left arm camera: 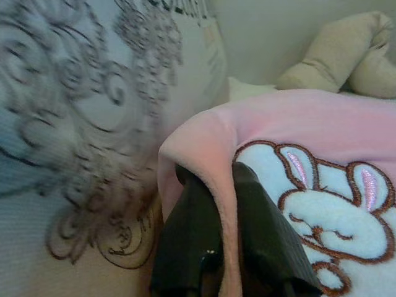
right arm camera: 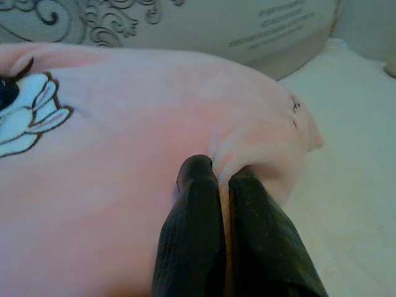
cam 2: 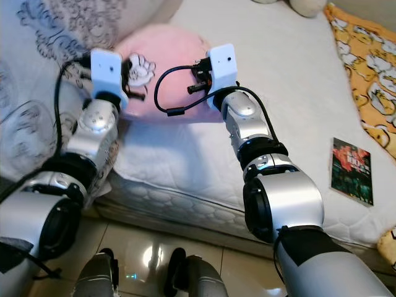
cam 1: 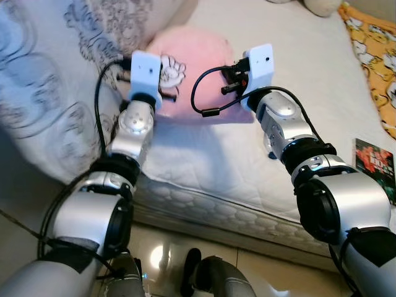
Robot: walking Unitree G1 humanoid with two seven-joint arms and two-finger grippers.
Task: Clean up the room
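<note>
Pillow duty, basically: a plush pink fleece pillow with a white bunny embroidered on it (cam 1: 198, 59) is held up above the white quilted mattress of the bed (cam 1: 204, 154), near the edge closest to the robot, and both arms are on it. The left end effector (left arm camera: 226, 204) has its two black fingers pressed together on a fold of the pink fleece at the pillow's left edge, right next to the bunny patch. The right end effector (right arm camera: 223, 185) is doing the same on the other side, fingers squeezed onto a pinch of fabric near the right corner.

Stuff around it: a big white duvet with grey swirl print (cam 1: 55, 80) is bunched up directly left of the pillow and looks like it's touching it, so that side is pretty crowded. At the head of the bed there's a beige stuffed toy (cam 1: 322, 6), well apart from the pillow. A yellow blanket with cartoon print (cam 1: 377, 55) runs along the far right side of the mattress, and a dark book with a red and green cover (cam 2: 352, 170) lies flat on the mattress near the right edge, off to the right of the right arm. Glossy beige tile floor (cam 1: 260, 272) below the bed edge.
</note>
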